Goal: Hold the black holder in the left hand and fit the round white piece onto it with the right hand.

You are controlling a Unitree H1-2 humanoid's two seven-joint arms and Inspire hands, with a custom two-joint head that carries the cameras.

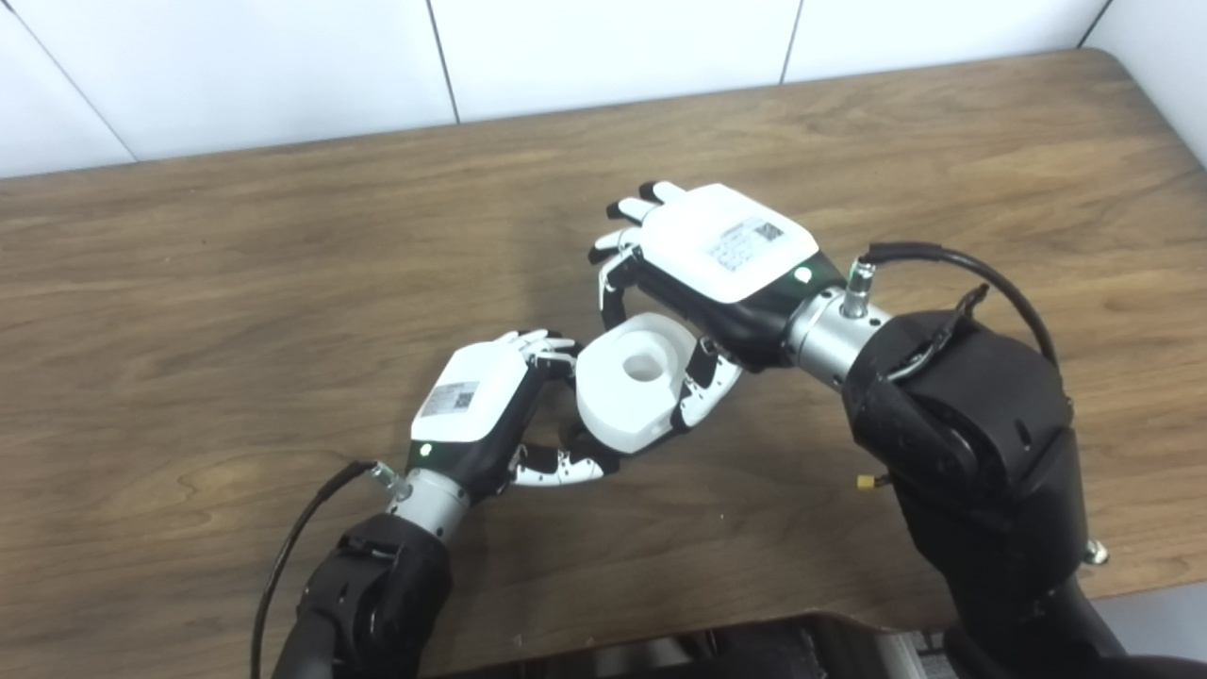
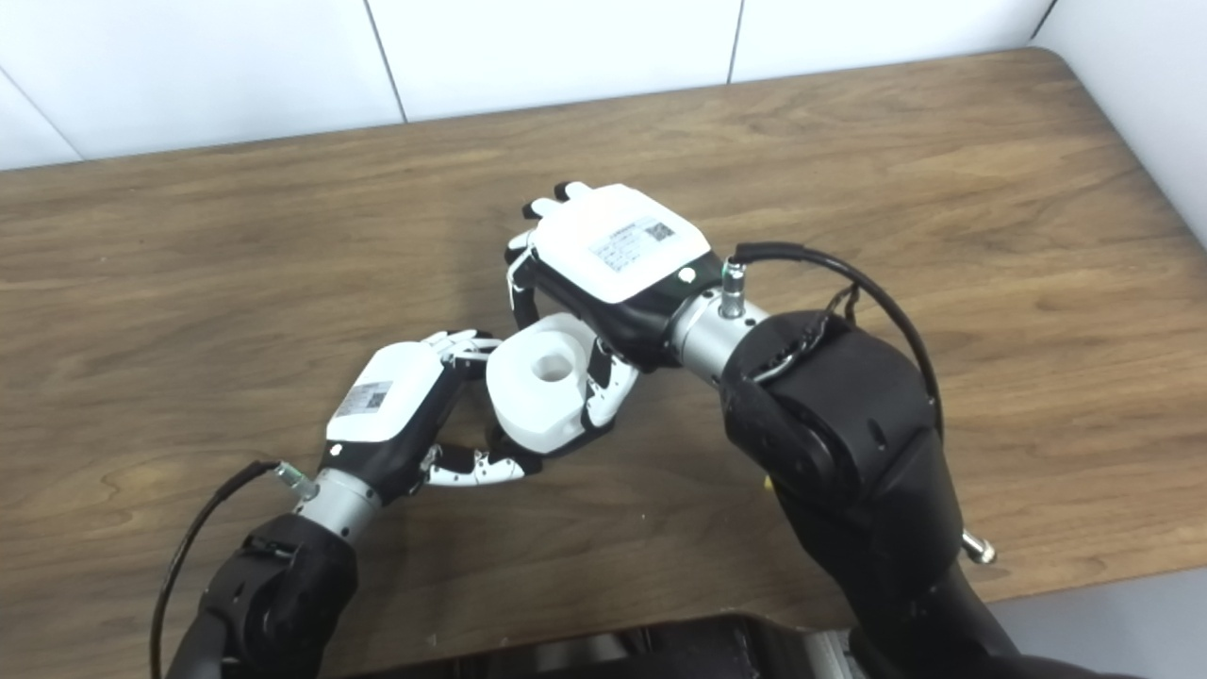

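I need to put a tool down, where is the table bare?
The wooden table is bare left of the left hand and beyond the right hand. The centre is crowded: both hands close around the round white piece.

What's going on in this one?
Both hands meet over the middle of the wooden table. The right hand grips the round white piece, hole facing up. The left hand is curled against the piece's lower left. The black holder is barely visible, so whether the piece is seated cannot be told.
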